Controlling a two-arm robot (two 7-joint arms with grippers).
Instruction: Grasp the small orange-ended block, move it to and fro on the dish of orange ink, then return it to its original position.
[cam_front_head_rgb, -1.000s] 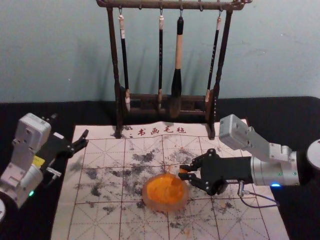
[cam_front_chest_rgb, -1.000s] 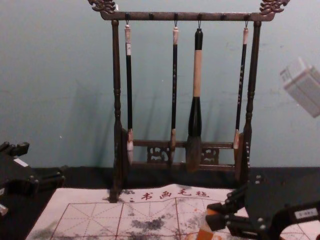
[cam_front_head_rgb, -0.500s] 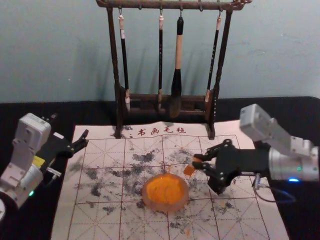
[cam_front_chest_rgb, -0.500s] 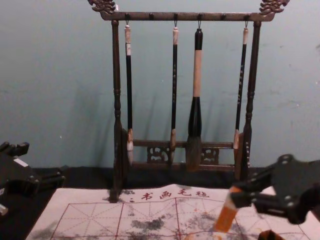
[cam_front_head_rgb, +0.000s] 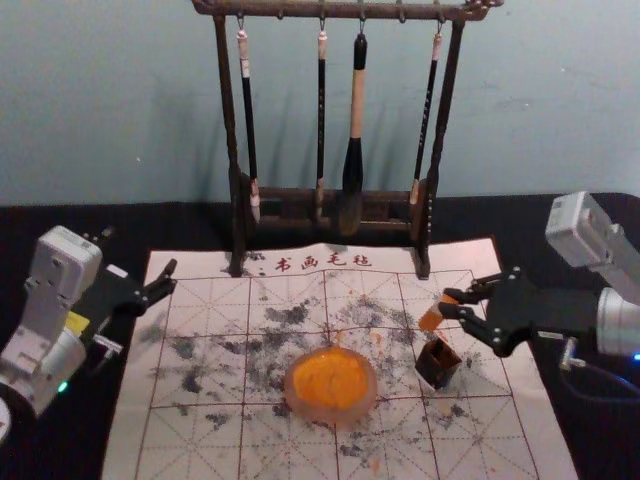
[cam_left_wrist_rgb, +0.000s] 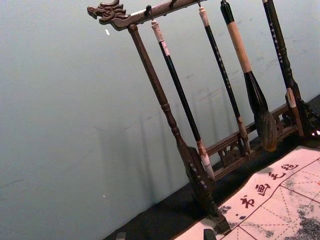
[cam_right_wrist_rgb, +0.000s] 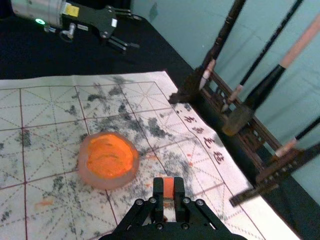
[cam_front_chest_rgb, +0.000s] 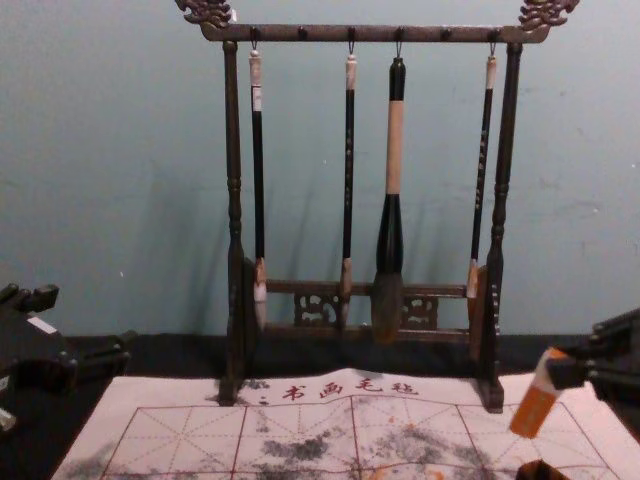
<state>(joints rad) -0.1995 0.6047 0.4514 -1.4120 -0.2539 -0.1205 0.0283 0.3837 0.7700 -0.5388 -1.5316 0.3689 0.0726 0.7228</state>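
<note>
My right gripper (cam_front_head_rgb: 452, 303) is shut on the small orange-ended block (cam_front_head_rgb: 431, 318), holding it tilted above the mat, to the right of the orange ink dish (cam_front_head_rgb: 331, 384). In the chest view the right gripper (cam_front_chest_rgb: 571, 368) grips the pale upper part of the block (cam_front_chest_rgb: 535, 411), whose orange end hangs down leftward. The right wrist view has the block (cam_right_wrist_rgb: 168, 187) between the fingertips of the gripper (cam_right_wrist_rgb: 168, 191), and the dish (cam_right_wrist_rgb: 108, 160) apart from it. Parked at the far left, my left gripper (cam_front_head_rgb: 160, 279) stands open.
A small dark open box (cam_front_head_rgb: 437, 364) sits on the mat right of the dish, just below the held block. The white calligraphy mat (cam_front_head_rgb: 200, 440) bears grey and orange stains. Behind it stands a wooden rack (cam_front_head_rgb: 232, 150) with several hanging brushes (cam_front_head_rgb: 356, 140).
My right gripper has moved right, away from the dish, carrying the block with it. The dark box has come into sight from behind the arm. My left arm has stayed still.
</note>
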